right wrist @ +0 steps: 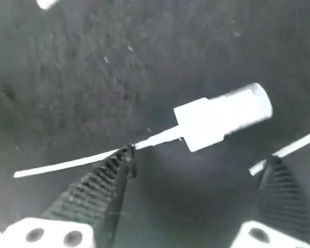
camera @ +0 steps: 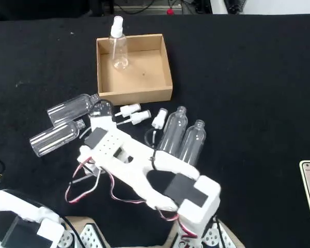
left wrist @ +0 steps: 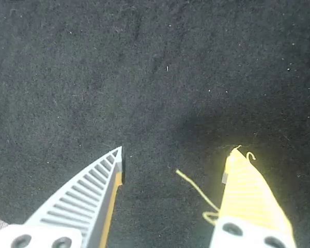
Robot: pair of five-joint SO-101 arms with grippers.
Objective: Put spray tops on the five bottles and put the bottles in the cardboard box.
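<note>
Status check: near you, your left gripper (left wrist: pixel 176 150) hangs spread wide over bare cloth (left wrist: pixel 144 62). The right gripper (right wrist: pixel 199 156), also wide, straddles a spray top (right wrist: pixel 222 119) lying on the cloth. Pinch its white collar (right wrist: pixel 201 126), not the thin tube (right wrist: pixel 67 165). Count: 3 loose tops (camera: pixel 137 118) visible, 4 uncapped bottles (camera: pixel 70 108) around them, 1 capped bottle (camera: pixel 119 51) standing in the far cardboard box (camera: pixel 134 97).

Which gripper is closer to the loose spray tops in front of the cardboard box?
Right. The right gripper hangs open right at a spray top. The left gripper is over bare black cloth, away from them.
</note>
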